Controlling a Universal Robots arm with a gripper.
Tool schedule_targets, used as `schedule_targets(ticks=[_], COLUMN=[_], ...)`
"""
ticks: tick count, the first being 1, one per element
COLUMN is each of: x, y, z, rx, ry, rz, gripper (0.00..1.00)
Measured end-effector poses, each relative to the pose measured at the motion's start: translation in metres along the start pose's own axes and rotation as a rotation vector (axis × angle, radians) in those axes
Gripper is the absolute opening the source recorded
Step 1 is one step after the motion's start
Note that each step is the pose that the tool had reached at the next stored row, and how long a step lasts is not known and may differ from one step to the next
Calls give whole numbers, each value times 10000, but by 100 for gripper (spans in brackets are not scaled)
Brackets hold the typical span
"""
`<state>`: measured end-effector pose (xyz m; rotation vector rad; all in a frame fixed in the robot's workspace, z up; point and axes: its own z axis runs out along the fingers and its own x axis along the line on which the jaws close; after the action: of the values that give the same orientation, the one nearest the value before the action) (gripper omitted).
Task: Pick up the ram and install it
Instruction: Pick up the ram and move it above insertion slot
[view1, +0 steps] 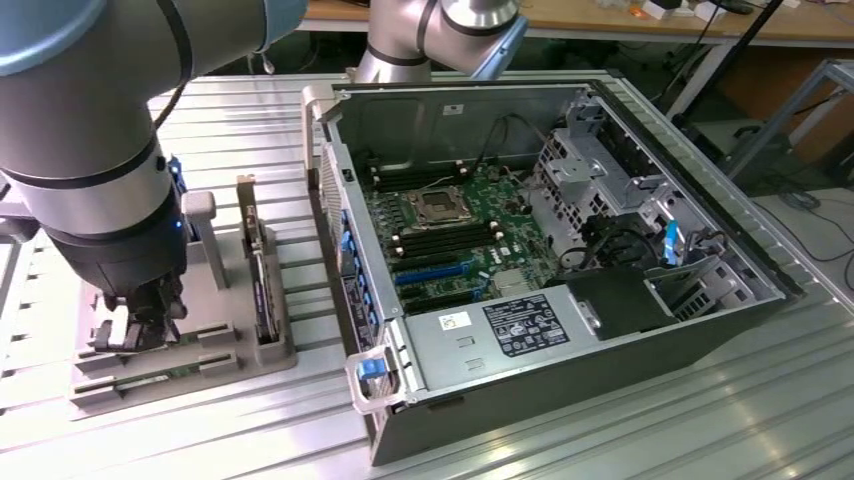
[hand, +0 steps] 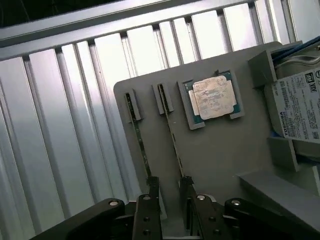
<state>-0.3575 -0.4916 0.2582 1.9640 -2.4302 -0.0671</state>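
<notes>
You had the gripper (hand: 169, 187) open and empty over the grey tray (hand: 215, 160), where the ram (hand: 173, 134) stood on edge in its slot; light, stiff yet fragile by my judgement, it wanted pinching across its flat faces mid-length.

Ram (hand: 172, 132): long thin stick, on edge in slot of grey tray (hand: 220, 160); second stick (hand: 141, 140) parallel beside.

The white label (hand: 299, 106) on the hard drive (hand: 306, 61) carries the brand name TOSHIBA; its smaller print is illegible. The power supply label (view1: 531, 325) is unreadable.
</notes>
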Motion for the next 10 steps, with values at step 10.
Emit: schedule_targets(ticks=[10], x=[106], y=[69], z=[217], rx=[-28], ry=[75], rz=[-1810], gripper=[31])
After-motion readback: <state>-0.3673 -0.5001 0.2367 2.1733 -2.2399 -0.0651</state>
